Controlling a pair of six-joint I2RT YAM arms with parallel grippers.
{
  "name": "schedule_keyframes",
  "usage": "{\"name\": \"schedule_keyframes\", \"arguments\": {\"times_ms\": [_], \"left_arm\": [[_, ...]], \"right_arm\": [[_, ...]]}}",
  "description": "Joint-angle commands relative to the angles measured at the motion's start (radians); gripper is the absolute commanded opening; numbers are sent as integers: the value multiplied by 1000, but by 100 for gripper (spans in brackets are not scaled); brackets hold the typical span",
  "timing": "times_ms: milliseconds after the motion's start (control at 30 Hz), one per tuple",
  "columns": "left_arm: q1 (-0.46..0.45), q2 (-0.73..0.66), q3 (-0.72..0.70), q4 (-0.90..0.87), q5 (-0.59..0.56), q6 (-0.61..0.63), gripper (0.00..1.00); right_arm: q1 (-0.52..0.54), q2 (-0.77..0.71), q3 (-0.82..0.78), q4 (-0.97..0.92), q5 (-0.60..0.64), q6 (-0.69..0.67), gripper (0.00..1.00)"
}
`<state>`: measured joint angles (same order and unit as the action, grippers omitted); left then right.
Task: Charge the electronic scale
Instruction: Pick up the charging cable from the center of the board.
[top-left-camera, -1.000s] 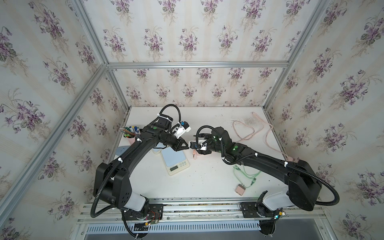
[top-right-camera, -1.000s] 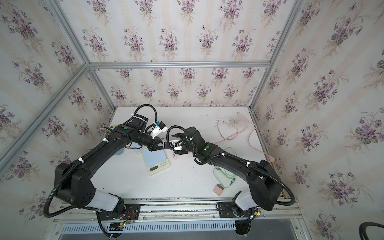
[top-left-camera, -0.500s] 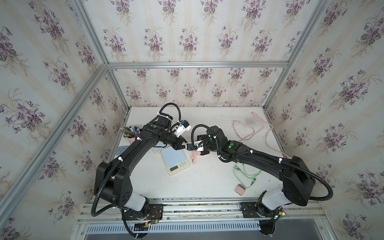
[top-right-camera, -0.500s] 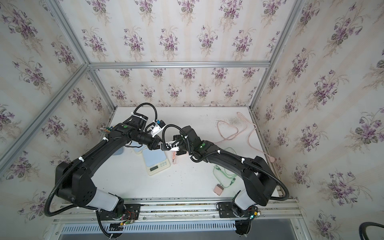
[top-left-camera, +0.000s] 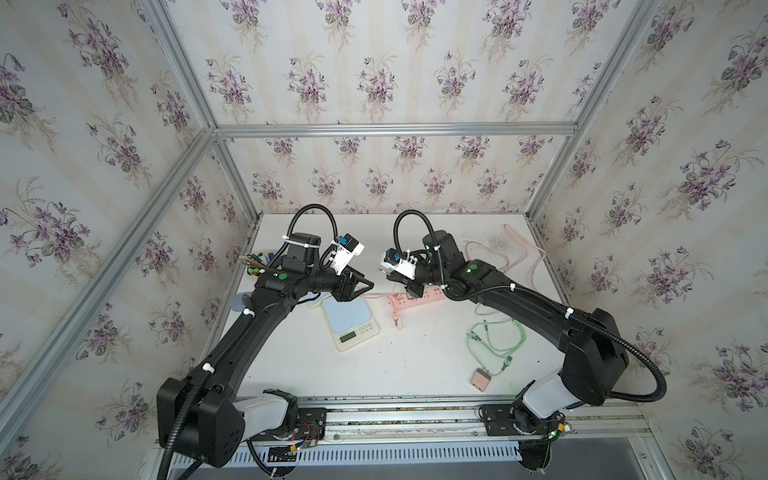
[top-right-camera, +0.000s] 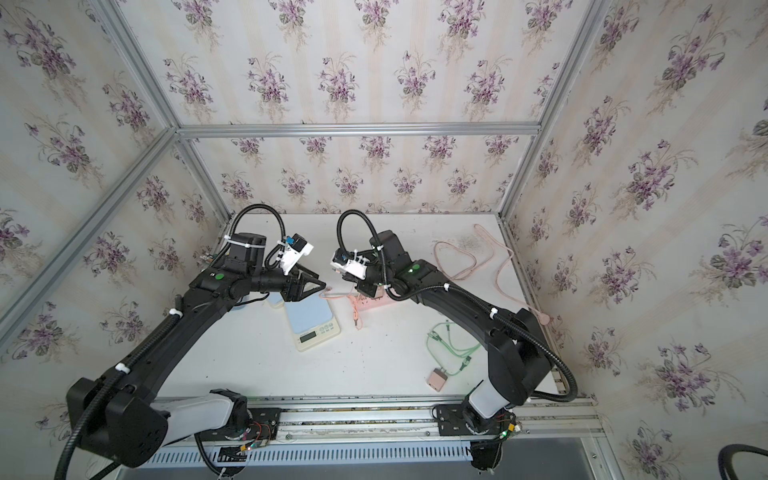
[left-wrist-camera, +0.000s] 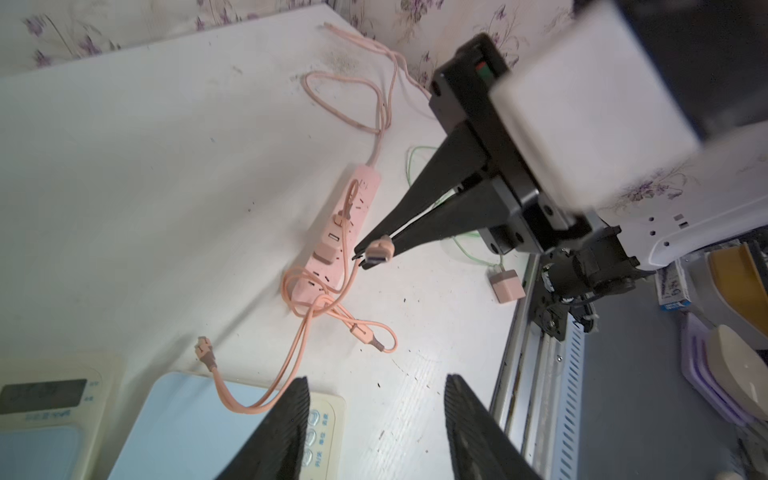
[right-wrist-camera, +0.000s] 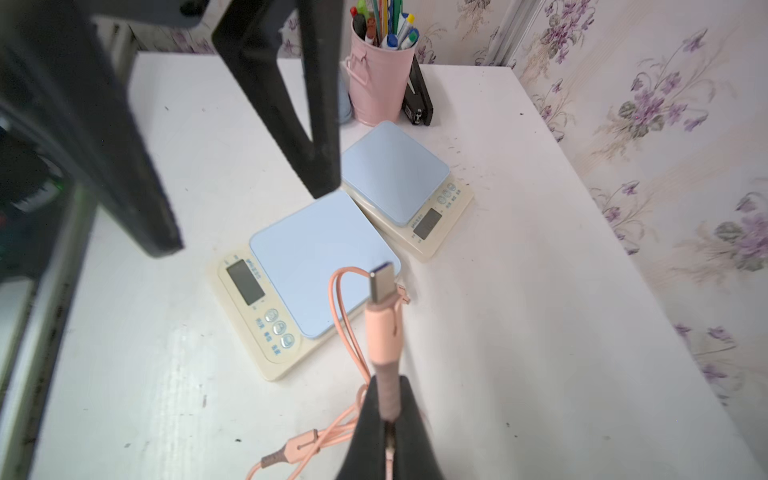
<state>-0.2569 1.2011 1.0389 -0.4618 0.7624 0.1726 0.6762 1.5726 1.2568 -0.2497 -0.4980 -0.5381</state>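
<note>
**Plug in the right pincer, scale straight ahead of it**

The scale (top-left-camera: 351, 322) sits flat on the desk (top-left-camera: 415, 365), between the two arms and nearer the left one, with its display end toward the robot. A second scale (right-wrist-camera: 395, 174) lies hard by its far corner. No charging port shows on either (the side walls are too dim to read). Just beside the near scale's far edge, a small connector (left-wrist-camera: 204, 348) of the pink cable (left-wrist-camera: 248, 411) lies loose on the desk.

The cable's big plug (right-wrist-camera: 380, 286) is clamped by its sleeve in the right pincer (right-wrist-camera: 388, 382). Its metal tip points outward and its long axis runs on in line with the fingers. In the right wrist view it is aimed at the scale.

The strip (left-wrist-camera: 365, 183) and its adapter (left-wrist-camera: 328, 251) lie under that pincer. I judge the plug must tip down toward them to find power.

The left pincer (left-wrist-camera: 378, 379) hangs wide and empty above the scale. It is the nearer of the two to the small connector, which looks the likelier end for the scale.
</note>
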Motion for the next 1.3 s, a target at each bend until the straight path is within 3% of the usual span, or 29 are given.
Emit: {"name": "schedule_keyframes", "arguments": {"times_ms": [0, 33, 133, 233, 267, 400, 567, 767, 1267], "left_arm": [[4, -65, -93, 343, 40, -75, 54], [4, -73, -117, 418, 45, -119, 58], [0, -36, -114, 521, 59, -246, 59], [-11, 24, -93, 573, 21, -458, 56], [-22, 30, -97, 579, -19, -513, 51], [-67, 20, -136, 605, -185, -747, 49], [-117, 39, -123, 591, -231, -933, 48], [-201, 78, -33, 462, -303, -985, 43], [-210, 162, 3, 445, -324, -980, 35]], "right_arm": [[-18, -1, 11, -90, -218, 115, 0], [-20, -9, 3, -83, -236, 123, 0], [-28, -21, -3, -69, -263, 154, 0], [-27, -55, -52, 44, -77, 245, 0], [-24, -70, -75, 88, 2, 272, 0], [4, -114, -122, 158, 295, 322, 0], [53, -102, -104, 131, 424, 291, 0], [86, -88, -102, 133, 459, 294, 0], [109, -88, -108, 121, 435, 263, 0]]}}
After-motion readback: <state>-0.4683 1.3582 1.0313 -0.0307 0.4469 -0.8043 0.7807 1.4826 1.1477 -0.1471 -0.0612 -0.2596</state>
